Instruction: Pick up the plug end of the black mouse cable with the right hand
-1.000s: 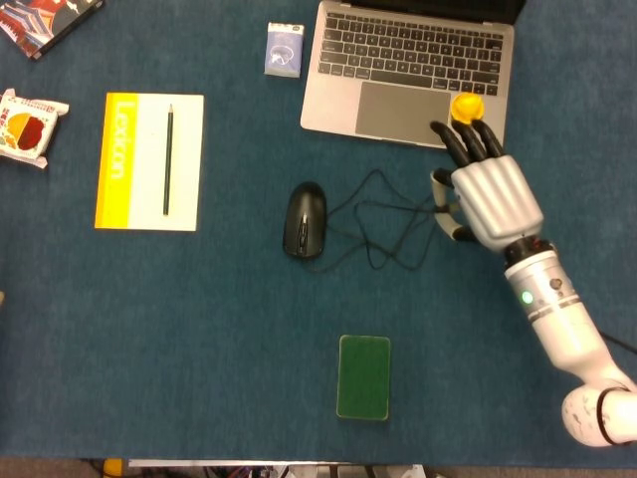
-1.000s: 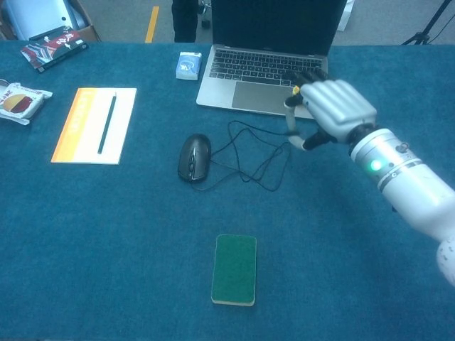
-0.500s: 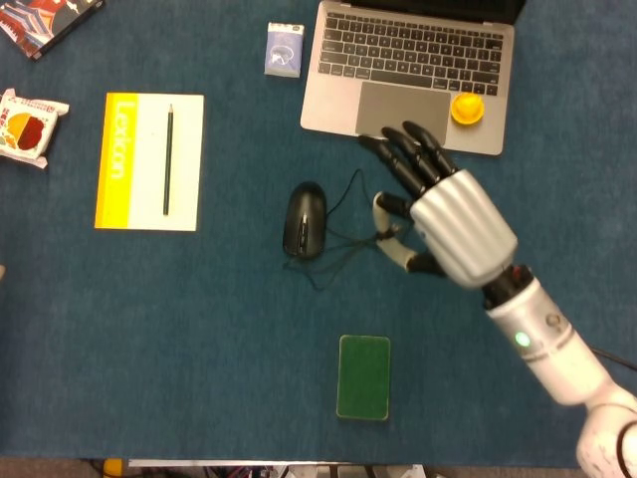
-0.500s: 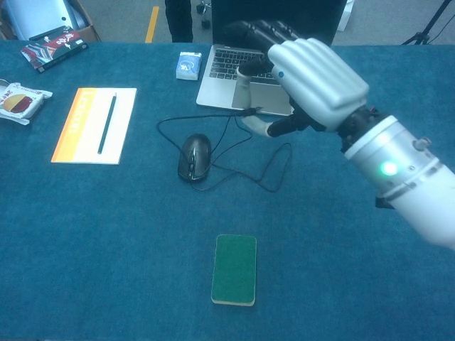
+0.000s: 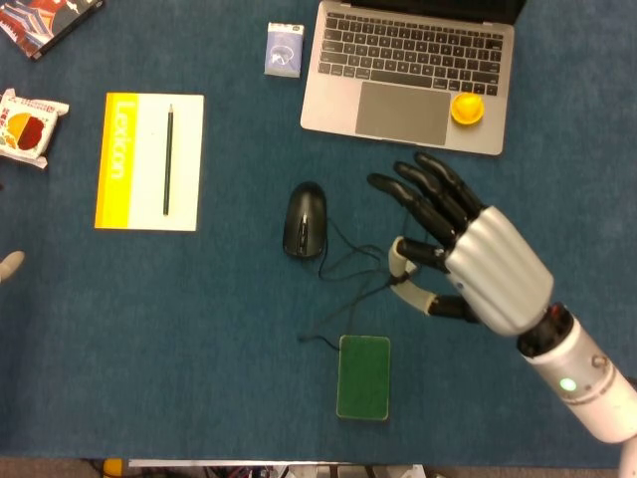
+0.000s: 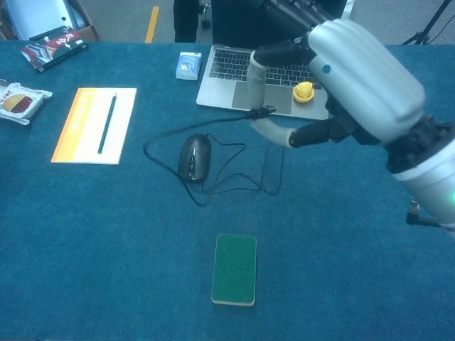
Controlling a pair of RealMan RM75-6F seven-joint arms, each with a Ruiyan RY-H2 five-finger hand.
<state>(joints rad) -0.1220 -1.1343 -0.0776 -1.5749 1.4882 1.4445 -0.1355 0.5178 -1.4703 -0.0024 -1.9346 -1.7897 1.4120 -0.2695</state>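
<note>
Pinching the plug (image 6: 264, 110) above the table (image 6: 85, 234), the right hand (image 6: 334, 78) held it lifted.
One black mouse (image 5: 305, 220), one thin black cable (image 6: 213, 128), one laptop (image 5: 413, 70), one green pad (image 5: 363, 376).

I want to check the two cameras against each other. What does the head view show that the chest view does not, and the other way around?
Only the head view shows a pale tip at its left edge, possibly the left hand. Only the chest view shows the laptop screen, the floor behind the table, and the plug pinched in the raised right hand. Both show the right hand, mouse, cable, laptop, yellow object, notebook with pencil, green pad and small box.
</note>
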